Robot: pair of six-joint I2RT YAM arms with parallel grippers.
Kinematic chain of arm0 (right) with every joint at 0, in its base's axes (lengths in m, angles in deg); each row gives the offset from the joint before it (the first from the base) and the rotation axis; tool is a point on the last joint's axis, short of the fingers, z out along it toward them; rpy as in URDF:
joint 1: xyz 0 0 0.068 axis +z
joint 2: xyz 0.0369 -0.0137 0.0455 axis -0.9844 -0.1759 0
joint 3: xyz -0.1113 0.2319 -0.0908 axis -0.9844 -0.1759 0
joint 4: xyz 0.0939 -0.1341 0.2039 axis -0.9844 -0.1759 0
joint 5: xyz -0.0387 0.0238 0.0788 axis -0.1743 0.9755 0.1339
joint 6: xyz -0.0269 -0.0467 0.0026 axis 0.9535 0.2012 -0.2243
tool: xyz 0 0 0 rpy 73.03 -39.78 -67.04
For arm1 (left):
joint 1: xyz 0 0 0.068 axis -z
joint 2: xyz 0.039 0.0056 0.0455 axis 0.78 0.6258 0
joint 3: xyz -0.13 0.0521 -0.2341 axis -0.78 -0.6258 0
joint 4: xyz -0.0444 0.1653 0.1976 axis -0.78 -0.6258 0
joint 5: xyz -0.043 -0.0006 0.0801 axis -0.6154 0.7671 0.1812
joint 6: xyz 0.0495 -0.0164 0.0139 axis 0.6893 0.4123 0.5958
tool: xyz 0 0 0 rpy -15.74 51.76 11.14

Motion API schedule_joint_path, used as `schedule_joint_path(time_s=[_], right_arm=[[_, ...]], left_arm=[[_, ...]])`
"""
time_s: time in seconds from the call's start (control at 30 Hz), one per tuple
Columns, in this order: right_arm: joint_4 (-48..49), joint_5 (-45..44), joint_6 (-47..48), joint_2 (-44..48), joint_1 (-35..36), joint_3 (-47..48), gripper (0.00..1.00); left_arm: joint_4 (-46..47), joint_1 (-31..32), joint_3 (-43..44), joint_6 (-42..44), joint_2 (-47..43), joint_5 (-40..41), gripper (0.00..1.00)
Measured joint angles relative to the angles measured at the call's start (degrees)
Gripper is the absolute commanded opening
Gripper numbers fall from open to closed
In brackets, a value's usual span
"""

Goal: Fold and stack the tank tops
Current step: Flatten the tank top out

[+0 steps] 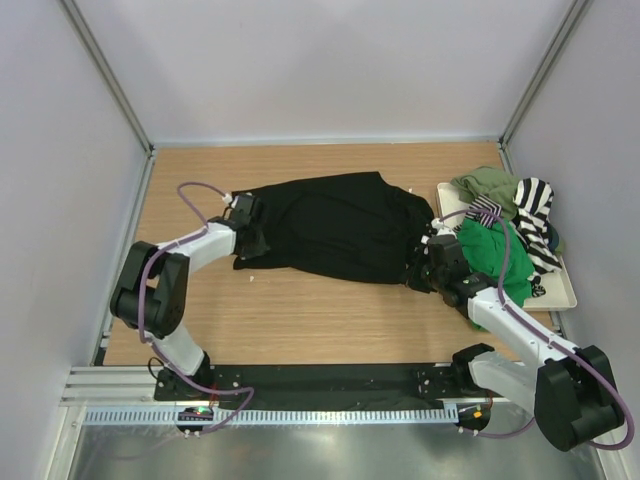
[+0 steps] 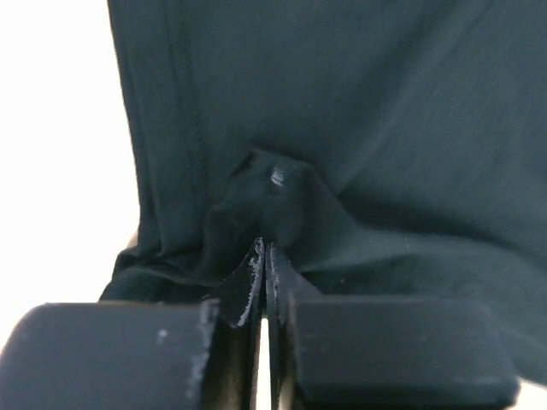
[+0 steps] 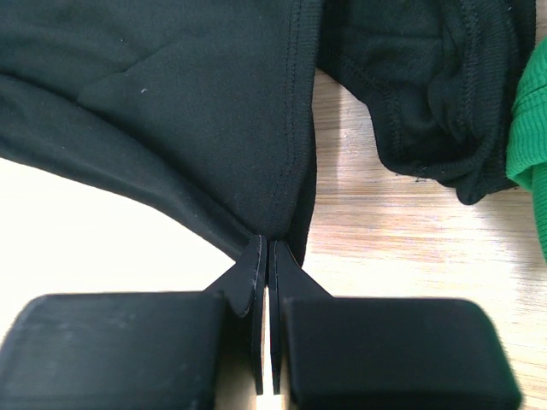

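Left gripper (image 2: 265, 260) is closed on a pinched fold of the black tank top (image 1: 340, 225) at its left end. I read the right gripper (image 3: 267, 252) as closed on a stitched edge at the opposite end. This garment lies spread across the wooden surface (image 1: 300, 310) between both arms. On the tray (image 1: 562, 293) at right are piled the green tank top (image 1: 495, 255), the olive tank top (image 1: 485, 183) and the striped tank top (image 1: 537, 210).

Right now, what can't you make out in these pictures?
- Top view: the pile on the tray overlaps itself, so how many tops it holds is unclear.
- Top view: the right gripper covers one end of the black tank top.
- Left wrist view: glare whitens everything beside the black tank top.
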Motion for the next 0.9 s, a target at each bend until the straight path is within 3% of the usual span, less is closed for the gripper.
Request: schedule_joint_path(time_s=[0.13, 0.4, 0.43, 0.53, 0.7, 0.9], right_arm=[[0.1, 0.0, 0.0, 0.0, 0.0, 0.0, 0.01], [0.1, -1.3, -0.6, 1.5, 0.0, -1.2, 0.01], [0.1, -1.9, -1.0, 1.9, 0.0, -1.4, 0.01], [0.0, -3.4, -2.0, 3.4, 0.0, -2.3, 0.01], [0.0, -4.1, -2.7, 4.3, 0.0, -2.6, 0.01], [0.3, -4.2, -2.6, 3.7, 0.0, -2.6, 0.01]], left_arm=[[0.3, 0.7, -5.4, -0.2, -4.2, 0.4, 0.0], [2.1, 0.9, -17.6, -3.8, -26.4, 1.9, 0.0], [2.4, 0.9, -18.9, -4.5, -28.3, 2.0, 0.1], [2.8, 1.0, -23.1, -5.4, -32.6, 2.6, 0.7], [1.4, 1.2, -24.0, -6.6, -32.2, 5.8, 0.75], [0.1, 1.2, -10.6, -3.0, -21.2, 6.5, 0.72]])
